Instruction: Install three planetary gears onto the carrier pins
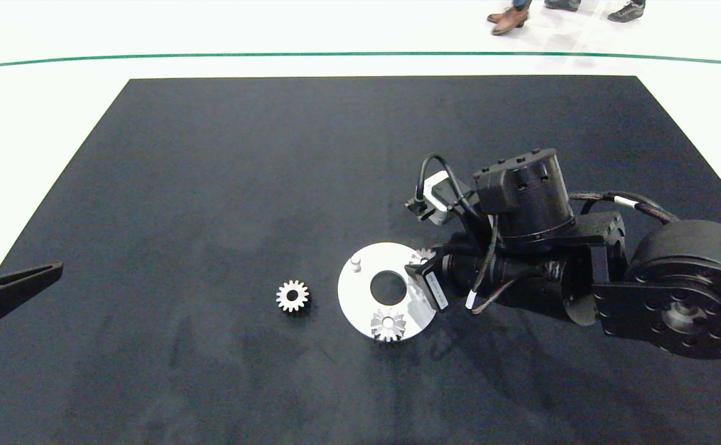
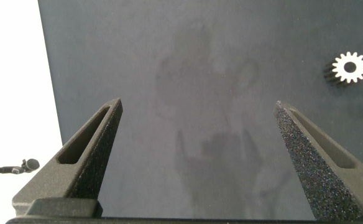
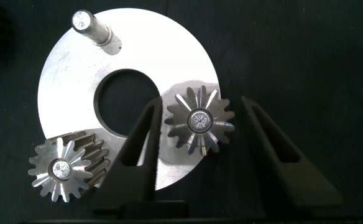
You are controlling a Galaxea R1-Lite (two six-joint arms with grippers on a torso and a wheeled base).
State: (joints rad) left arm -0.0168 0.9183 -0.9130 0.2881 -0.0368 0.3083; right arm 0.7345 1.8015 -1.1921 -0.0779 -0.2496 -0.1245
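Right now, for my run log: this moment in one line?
gears on pins: two | bare pin | loose gear on mat | right gripper open around gear | left gripper open, idle
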